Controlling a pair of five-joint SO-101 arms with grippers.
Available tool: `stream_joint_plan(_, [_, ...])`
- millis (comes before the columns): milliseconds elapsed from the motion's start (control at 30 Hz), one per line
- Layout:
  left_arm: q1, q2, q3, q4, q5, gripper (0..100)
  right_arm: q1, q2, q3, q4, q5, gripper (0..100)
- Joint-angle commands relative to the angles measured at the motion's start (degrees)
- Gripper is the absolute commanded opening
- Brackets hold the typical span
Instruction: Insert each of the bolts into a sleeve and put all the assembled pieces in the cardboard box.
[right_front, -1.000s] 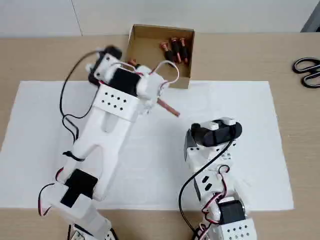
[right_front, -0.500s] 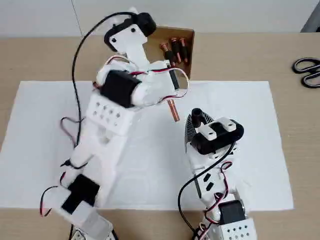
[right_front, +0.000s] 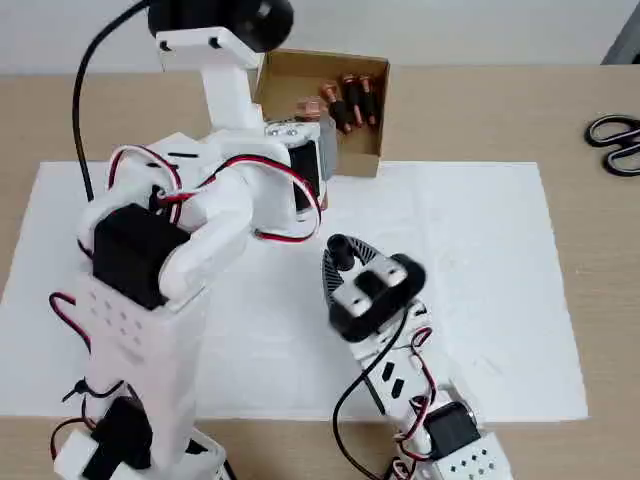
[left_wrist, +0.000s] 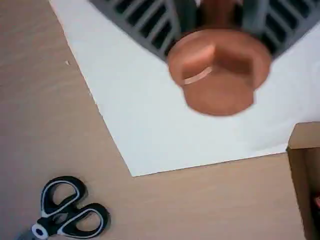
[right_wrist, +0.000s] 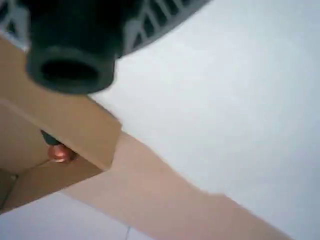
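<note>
Bolt (left_wrist: 217, 70) of copper colour sits clamped by its shank in the left gripper (left_wrist: 215, 15), head outward, by the front wall of the cardboard box (right_front: 290, 75). Black sleeve (right_wrist: 70, 67) is pinched in the right gripper (right_wrist: 75, 20), near that box, above the white sheet (right_front: 480, 260). Assembled pieces (right_front: 350, 98) lie inside the box. Scissors (right_front: 615, 140) lie well apart from it.

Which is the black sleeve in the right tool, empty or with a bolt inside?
Empty. In the right wrist view the sleeve shows an open dark hole; the left tool holds the bolt apart from it.
</note>
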Motion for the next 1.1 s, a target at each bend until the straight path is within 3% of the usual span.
stream_joint_plan(0, [2.55,-4.57,-2.24,0.79,-2.02,1,-0.22,-2.33,-0.18,-3.65,2.73,0.4])
stream_joint_plan(367, [4.4,-21.63,1.45,4.84,-7.56,1,-0.13,-3.91,-1.76,-7.78,2.55,0.4])
stream_joint_plan(500, [4.31,-27.96,12.7,1.58,-7.47,1,1.1,-3.91,-4.75,-7.25,-5.36,0.4])
stream_joint_plan(700, [4.22,-40.97,38.55,-24.79,-7.74,1,7.08,-3.91,-4.84,-7.43,-14.95,0.4])
stream_joint_plan(933, [3.87,-58.99,75.74,-57.93,-7.74,1,8.66,-3.91,-5.19,-5.49,-15.38,0.4])
stream_joint_plan(1067, [3.16,-60.04,88.31,-73.23,-7.38,1,6.02,-3.91,-5.1,-5.49,-15.12,0.4])
